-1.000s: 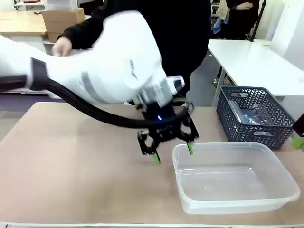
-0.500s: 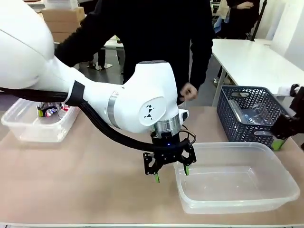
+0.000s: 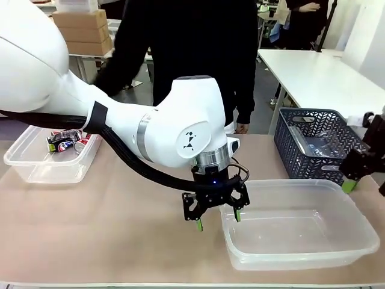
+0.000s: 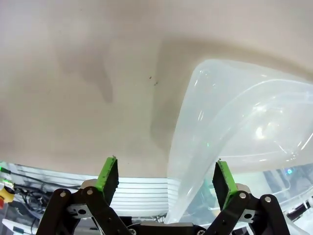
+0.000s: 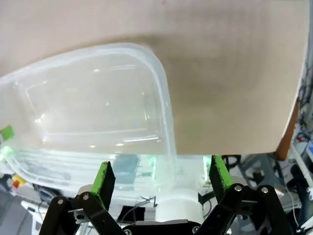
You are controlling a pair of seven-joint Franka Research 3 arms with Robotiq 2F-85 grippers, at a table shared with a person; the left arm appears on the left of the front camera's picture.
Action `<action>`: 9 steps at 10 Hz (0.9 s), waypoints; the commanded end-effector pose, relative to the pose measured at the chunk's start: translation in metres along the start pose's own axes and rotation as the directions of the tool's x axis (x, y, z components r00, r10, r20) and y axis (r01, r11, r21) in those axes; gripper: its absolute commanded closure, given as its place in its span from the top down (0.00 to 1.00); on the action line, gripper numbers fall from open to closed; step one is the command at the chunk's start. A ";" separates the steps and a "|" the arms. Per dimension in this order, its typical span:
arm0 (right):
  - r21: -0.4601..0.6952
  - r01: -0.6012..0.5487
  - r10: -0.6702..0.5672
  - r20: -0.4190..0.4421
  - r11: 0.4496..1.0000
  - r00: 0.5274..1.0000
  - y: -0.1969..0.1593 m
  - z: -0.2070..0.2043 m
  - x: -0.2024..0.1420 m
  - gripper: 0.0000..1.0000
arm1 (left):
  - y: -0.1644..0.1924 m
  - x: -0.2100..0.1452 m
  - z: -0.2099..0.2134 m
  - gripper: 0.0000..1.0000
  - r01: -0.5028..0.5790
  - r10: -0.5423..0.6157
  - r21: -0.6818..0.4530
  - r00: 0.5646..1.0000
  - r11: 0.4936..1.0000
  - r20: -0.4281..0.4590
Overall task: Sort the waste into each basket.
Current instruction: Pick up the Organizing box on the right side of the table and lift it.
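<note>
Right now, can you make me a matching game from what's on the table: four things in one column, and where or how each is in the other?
1 big clear tub
2 small clear tub
3 dark basket
4 robot's left hand

A holds red cans
B open, over a tub's edge
C empty, near right
D lattice walls, far right

Pairs: 1C, 2A, 3D, 4B

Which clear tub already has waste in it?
The smaller tub at the table's left, holding red-and-silver cans; the larger tub by the left hand is empty.
</note>
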State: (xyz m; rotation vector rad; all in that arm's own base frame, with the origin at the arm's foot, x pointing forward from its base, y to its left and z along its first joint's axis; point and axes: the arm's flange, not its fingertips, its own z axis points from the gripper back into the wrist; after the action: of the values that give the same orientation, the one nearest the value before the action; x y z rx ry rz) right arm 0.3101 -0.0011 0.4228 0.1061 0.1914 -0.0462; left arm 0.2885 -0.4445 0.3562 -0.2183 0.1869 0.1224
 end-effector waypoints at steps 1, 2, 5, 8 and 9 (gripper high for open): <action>0.048 0.036 -0.031 -0.103 0.998 0.994 -0.015 -0.052 0.050 1.00 | -0.001 0.001 0.004 1.00 0.014 -0.014 0.010 1.000 1.000 0.022; 0.072 0.022 -0.012 -0.141 0.997 0.990 -0.018 -0.067 0.053 1.00 | 0.000 0.002 0.005 1.00 0.015 -0.015 0.007 1.000 1.000 0.028; 0.086 0.016 -0.006 -0.120 0.996 0.993 -0.013 -0.075 0.044 1.00 | 0.000 0.005 0.007 1.00 0.016 -0.016 -0.003 1.000 1.000 0.021; 0.073 -0.007 0.014 -0.098 0.997 0.995 -0.010 -0.069 0.039 1.00 | 0.000 0.005 0.007 0.88 0.020 -0.020 0.000 1.000 1.000 0.012; 0.061 -0.029 0.034 -0.073 0.998 0.997 -0.008 -0.068 0.037 0.88 | 0.000 0.005 0.007 0.41 0.026 -0.026 0.005 0.999 1.000 0.020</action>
State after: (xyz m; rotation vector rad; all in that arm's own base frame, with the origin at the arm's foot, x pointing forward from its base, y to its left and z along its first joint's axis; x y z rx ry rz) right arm 0.3432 -0.0053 0.3516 0.1666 0.2919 -0.0621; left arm 0.2938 -0.4439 0.3600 -0.2223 0.1750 0.1200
